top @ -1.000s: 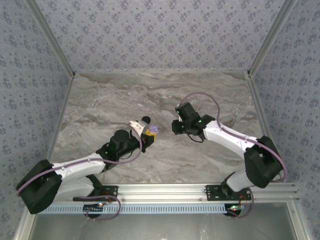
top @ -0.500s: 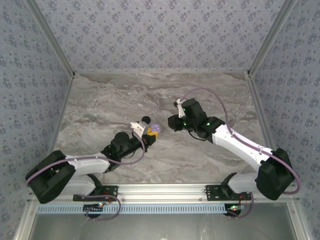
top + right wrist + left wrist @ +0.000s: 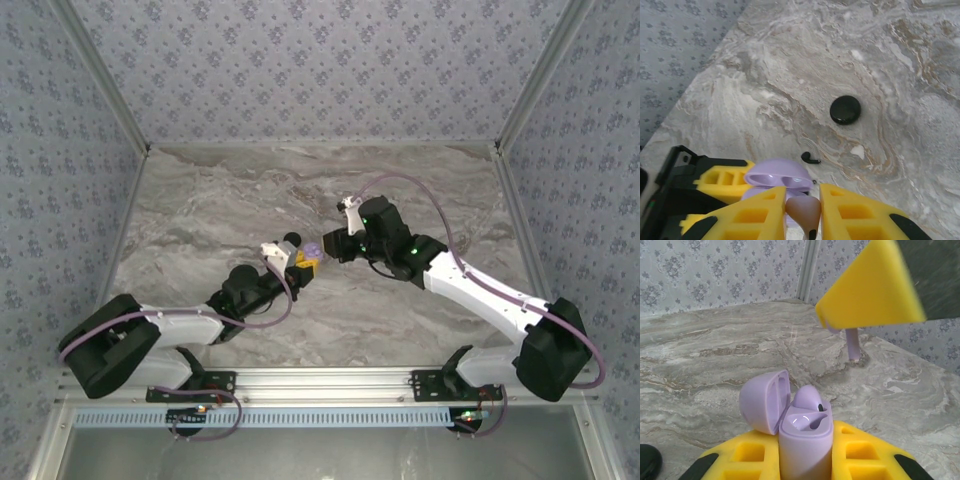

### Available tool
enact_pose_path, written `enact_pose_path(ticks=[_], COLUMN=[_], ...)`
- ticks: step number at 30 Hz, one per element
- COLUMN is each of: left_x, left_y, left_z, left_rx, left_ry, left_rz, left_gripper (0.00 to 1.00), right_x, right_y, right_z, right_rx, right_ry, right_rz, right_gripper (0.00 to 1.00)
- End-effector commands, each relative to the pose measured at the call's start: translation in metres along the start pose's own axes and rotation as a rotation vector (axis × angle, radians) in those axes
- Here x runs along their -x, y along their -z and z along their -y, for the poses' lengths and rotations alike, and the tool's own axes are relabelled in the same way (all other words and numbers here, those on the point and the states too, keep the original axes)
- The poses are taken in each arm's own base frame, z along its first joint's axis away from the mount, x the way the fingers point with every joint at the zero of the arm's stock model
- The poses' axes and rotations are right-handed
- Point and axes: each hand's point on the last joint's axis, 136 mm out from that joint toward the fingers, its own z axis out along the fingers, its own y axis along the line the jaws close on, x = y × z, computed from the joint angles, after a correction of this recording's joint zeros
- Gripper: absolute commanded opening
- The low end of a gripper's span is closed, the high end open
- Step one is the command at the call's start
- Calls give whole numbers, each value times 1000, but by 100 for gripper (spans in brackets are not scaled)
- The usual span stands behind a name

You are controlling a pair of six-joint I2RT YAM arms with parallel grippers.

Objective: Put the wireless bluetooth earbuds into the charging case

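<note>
Left gripper grips small lilac rounded plastic case over grey marbled worktop, right gripper just beside it.

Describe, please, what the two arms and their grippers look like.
The left arm and right arm have white shells, black joint housings and a lilac cable looping along each. The left gripper and right gripper carry yellow wedge-shaped fingers with square cut-outs. Green lights glow near the right wrist.

A black round disc lies flat on the grey marble-patterned table top. A small black curved piece lies near it, not touching it. Floral-patterned grey walls enclose the table on three sides, and an aluminium rail runs along its near edge.
</note>
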Motion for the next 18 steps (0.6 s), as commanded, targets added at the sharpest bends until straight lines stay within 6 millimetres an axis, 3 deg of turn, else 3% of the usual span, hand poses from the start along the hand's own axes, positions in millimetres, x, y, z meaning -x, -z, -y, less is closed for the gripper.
enact_pose_path(ticks=[1, 18], left_x=[29, 43], left_y=[-7, -21], left_z=[7, 11], left_rx=[-11, 1], left_ry=[-2, 42], left_rz=[93, 128], left_gripper=[15, 16], right_x=[27, 34], right_y=[13, 9], right_z=[-22, -25], right_rx=[55, 44], right_ry=[46, 51], right_rz=[85, 119], right_gripper=[22, 22])
